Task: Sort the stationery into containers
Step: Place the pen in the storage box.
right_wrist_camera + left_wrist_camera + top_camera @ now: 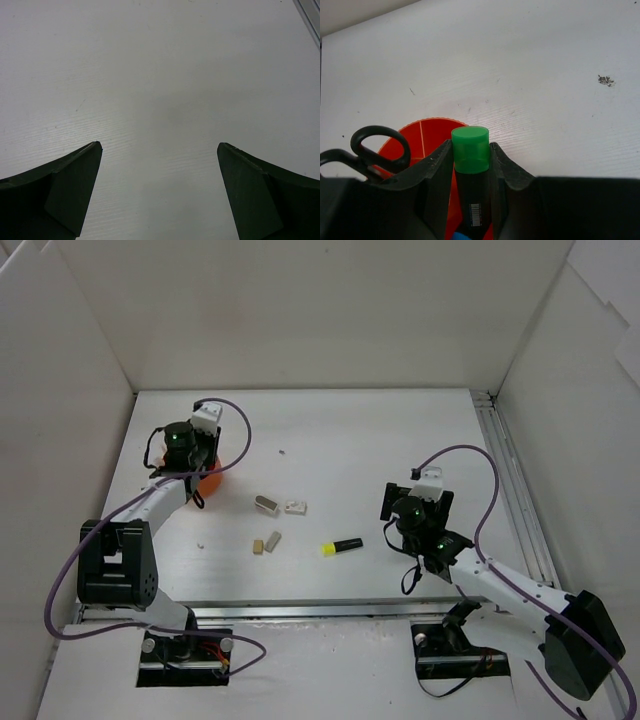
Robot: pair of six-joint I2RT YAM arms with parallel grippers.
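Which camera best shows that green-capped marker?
Left wrist: the green-capped marker is close up, clamped in the left gripper over the orange holder. From above, the left arm hides it; right wrist shows only table.

green-capped black highlighter [470, 172] over orange-red holder [432, 131], black scissors [376, 149] standing inside, yellow-ended highlighter [342, 546] and beige erasers [259, 547] lying well apart

Fixed overhead view down onto table [380, 440], wrist views close and low, left shares holder [435, 132] with overhead

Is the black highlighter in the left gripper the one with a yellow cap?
No, the black highlighter clamped in the left gripper has a green cap.
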